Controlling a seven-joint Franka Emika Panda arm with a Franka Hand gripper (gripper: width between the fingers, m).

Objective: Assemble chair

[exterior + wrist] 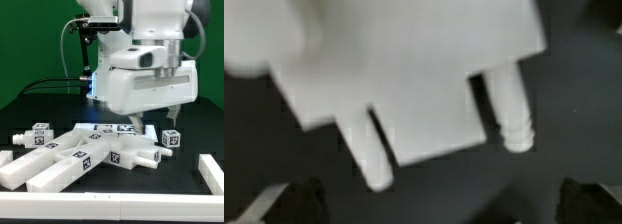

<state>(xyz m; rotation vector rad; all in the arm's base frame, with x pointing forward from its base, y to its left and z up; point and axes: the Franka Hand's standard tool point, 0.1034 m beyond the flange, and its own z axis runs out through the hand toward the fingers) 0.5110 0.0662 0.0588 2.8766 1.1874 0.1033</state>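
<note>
Several white chair parts [75, 155] with black-and-white tags lie fanned out on the black table, toward the exterior view's left. A small tagged block [172, 138] stands apart at the exterior view's right, and another tagged piece [40, 134] sits at the far left. My gripper [160, 115] hangs just above the right end of the pile, open. In the wrist view a flat white part [402, 70] with two round pegs [514, 120] fills the picture. My gripper [441, 205] stands wide open with dark fingers [295, 202] at both corners, and nothing is held.
The marker board [112, 128] lies flat behind the pile, partly covered by the white parts and a gripper finger. A white rim piece [210, 172] runs along the exterior view's right, and a white edge [110, 217] borders the table's front.
</note>
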